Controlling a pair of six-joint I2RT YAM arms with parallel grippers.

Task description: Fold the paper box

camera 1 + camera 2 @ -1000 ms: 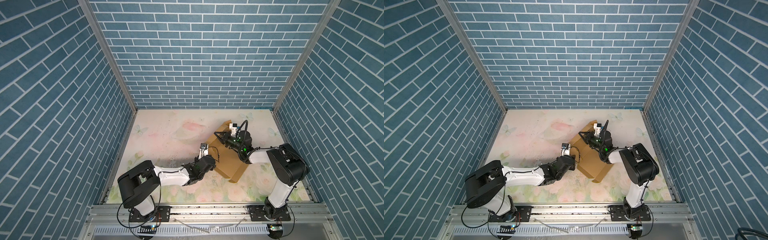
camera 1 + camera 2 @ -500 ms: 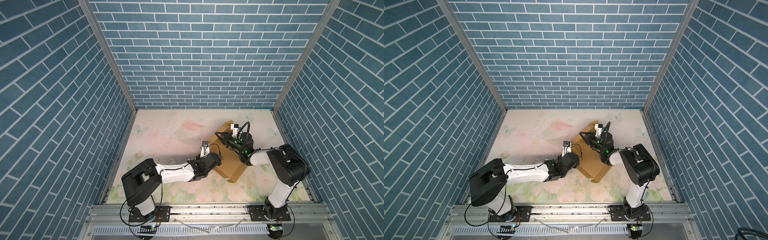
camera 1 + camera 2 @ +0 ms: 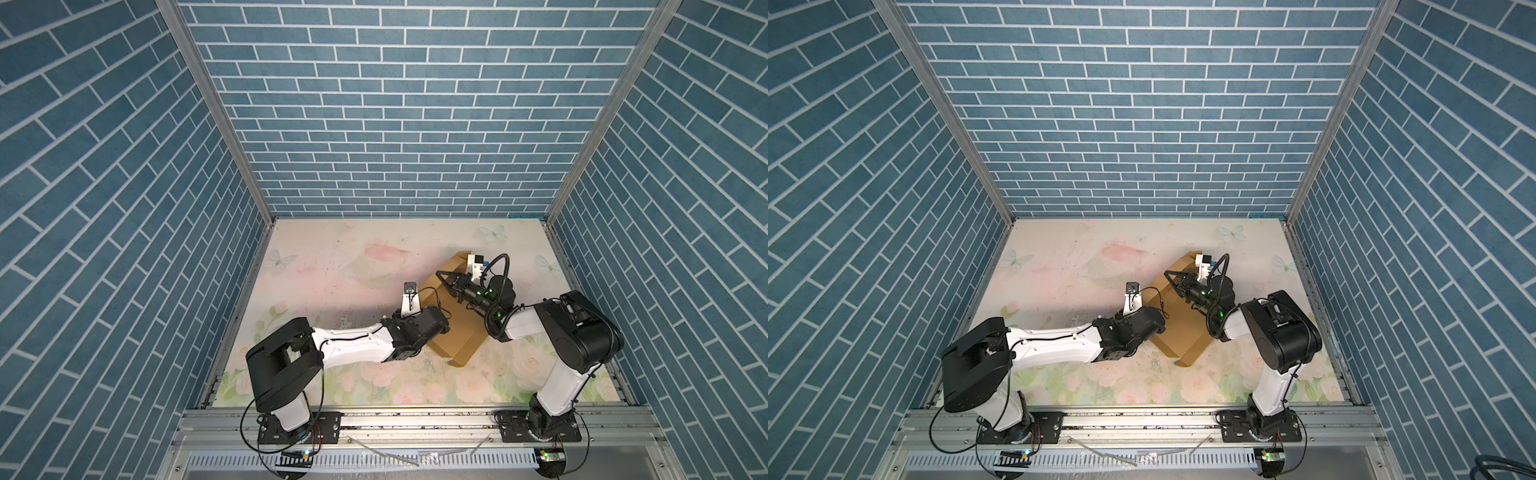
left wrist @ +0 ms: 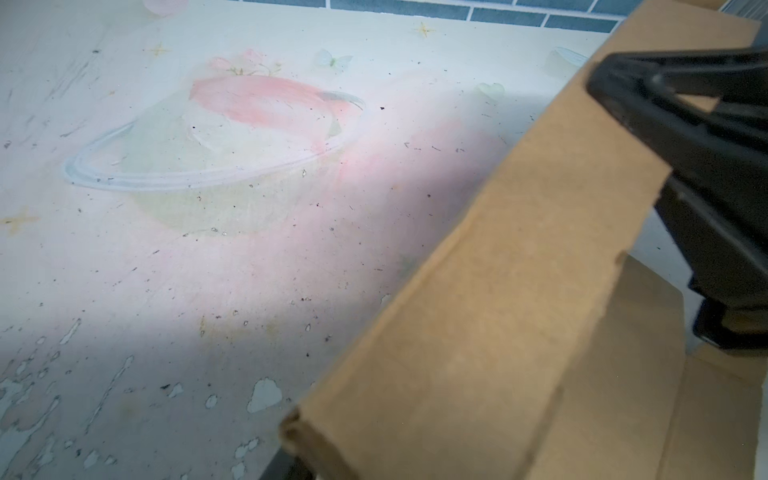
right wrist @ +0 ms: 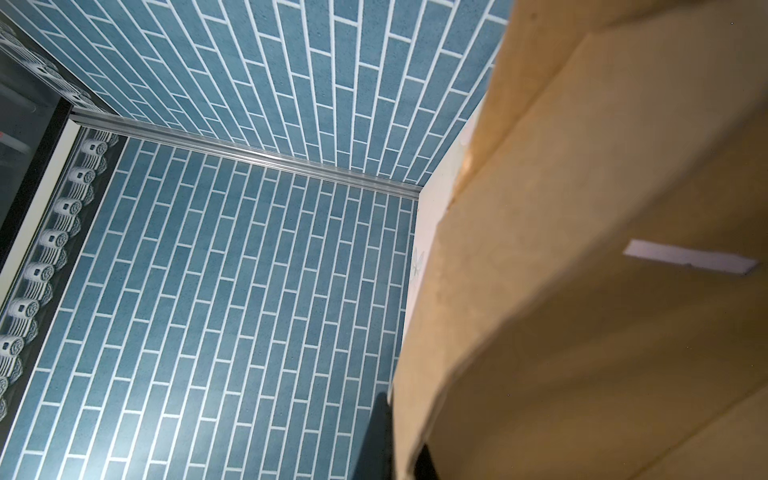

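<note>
The paper box (image 3: 455,332) (image 3: 1183,336) is brown cardboard, partly folded, lying right of the table's middle in both top views. My right gripper (image 3: 439,274) (image 3: 1168,273) is over its far part, shut on a raised flap. In the right wrist view that flap (image 5: 582,291) runs between the dark fingers (image 5: 380,436). My left gripper (image 3: 443,328) is pressed to the box's left edge, its jaws hidden by the wrist. In the left wrist view a cardboard wall (image 4: 519,311) fills the near side, over one dark finger (image 4: 286,468). The right gripper (image 4: 598,83) shows there too.
The floral table mat (image 3: 332,270) is closed in by blue brick walls (image 3: 395,124) at the back and on both sides. A metal rail (image 3: 415,419) with the two arm bases runs along the front. Bare mat lies left of and behind the box.
My left arm has turned its gripper a little, still at the box's left edge. The right gripper has moved a little, still shut on the flap.
</note>
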